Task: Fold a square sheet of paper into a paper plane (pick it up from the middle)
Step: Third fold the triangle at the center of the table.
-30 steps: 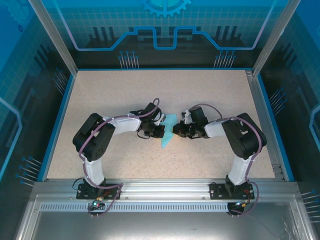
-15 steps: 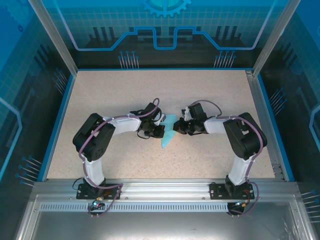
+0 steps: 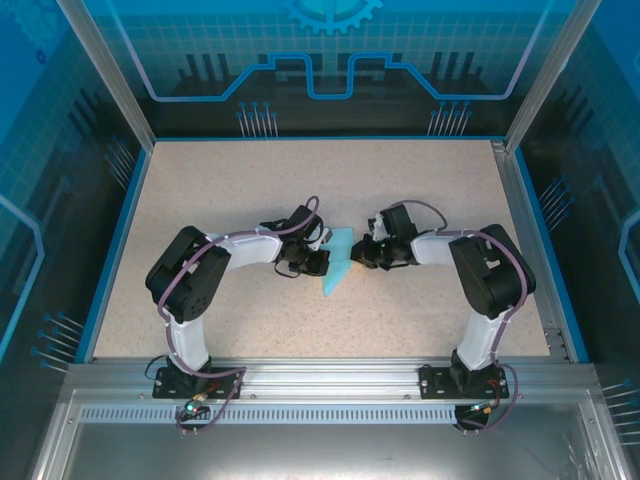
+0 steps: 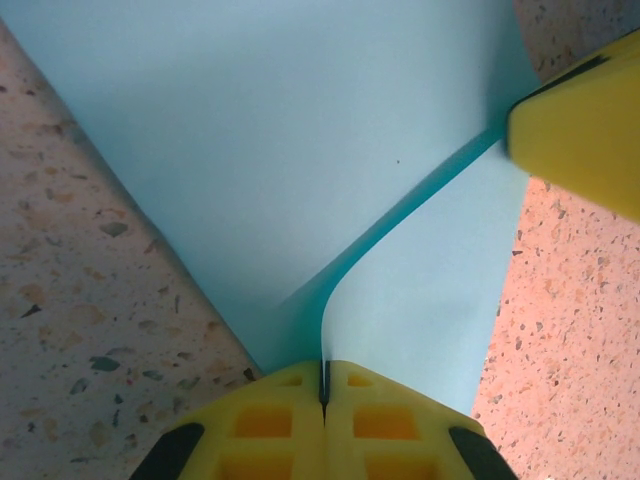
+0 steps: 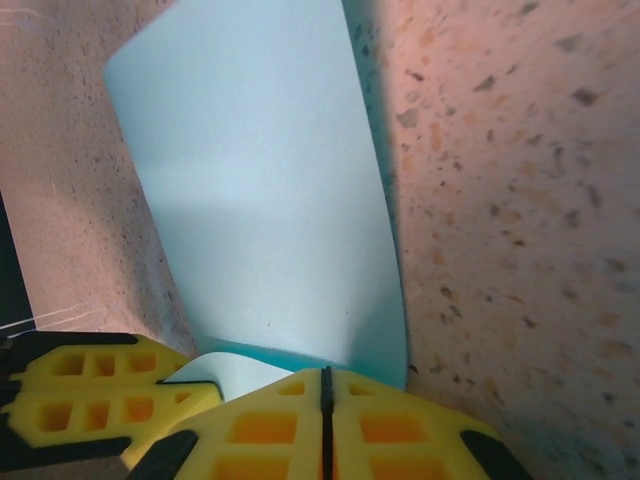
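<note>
1. Wrist cameras are giving the close detail of each grip. In the left wrist view the left gripper (image 4: 323, 375) is pinching a raised fold of the light-blue sheet of paper (image 4: 300, 130). Its yellow pads are pressing together, with the paper's edge running into the seam between them.
2. Farther off in that view, one yellow finger (image 4: 585, 115) of the other arm is sitting at the sheet's right edge.
3. In the right wrist view the right gripper (image 5: 323, 385) is likewise clamping shut on the paper. A broad flap is curving up and away from its tips and throwing a shadow on the table (image 5: 500, 200). The left arm's yellow pads (image 5: 90, 400) are showing at lower left.
4. The top view is giving the whole layout instead. The sheet, partly folded into a narrow shape, is lying near the middle of the table, and both grippers are touching it from opposite sides.
5. Around it, the speckled beige tabletop is running out to a blue rim (image 3: 110, 240), with a metal rail (image 3: 320, 375) along the near edge and blue patterned walls (image 3: 330, 60) beyond the far edge.
6. The left arm (image 3: 190, 280) and right arm (image 3: 490, 280) are rising from the near edge with elbows bending outward and forearms reaching inward, so the wrists are facing each other across the paper.
</note>
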Tool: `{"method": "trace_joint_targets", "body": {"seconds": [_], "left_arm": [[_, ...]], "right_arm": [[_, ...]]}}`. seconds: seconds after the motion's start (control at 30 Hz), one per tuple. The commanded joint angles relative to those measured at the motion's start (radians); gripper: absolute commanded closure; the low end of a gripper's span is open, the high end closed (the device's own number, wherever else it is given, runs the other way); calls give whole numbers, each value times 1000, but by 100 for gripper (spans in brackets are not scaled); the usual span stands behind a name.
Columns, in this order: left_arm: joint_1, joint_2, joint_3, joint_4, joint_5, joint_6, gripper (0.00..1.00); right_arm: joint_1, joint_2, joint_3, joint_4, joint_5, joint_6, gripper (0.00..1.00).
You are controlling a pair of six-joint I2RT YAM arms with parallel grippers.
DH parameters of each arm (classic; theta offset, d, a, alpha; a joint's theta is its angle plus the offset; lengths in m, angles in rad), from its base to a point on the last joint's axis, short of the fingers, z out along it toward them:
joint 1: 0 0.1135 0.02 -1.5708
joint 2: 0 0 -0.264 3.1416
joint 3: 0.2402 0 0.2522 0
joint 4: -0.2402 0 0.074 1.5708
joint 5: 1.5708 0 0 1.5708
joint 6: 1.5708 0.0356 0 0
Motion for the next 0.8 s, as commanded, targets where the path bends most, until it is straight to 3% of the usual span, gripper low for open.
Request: {"method": "trace_joint_targets", "body": {"seconds": [0.0, 0.5, 0.77], "left_arm": [[4, 43, -2, -67, -35, 22, 97], [4, 41, -7, -68, -39, 23, 97], [3, 41, -4, -70, -41, 25, 97]], "right_arm": [[-26, -26, 47, -48, -17, -29, 91], [-21, 88, 38, -80, 42, -39, 92], [-13, -63, 62, -136, 33, -63, 89]]}}
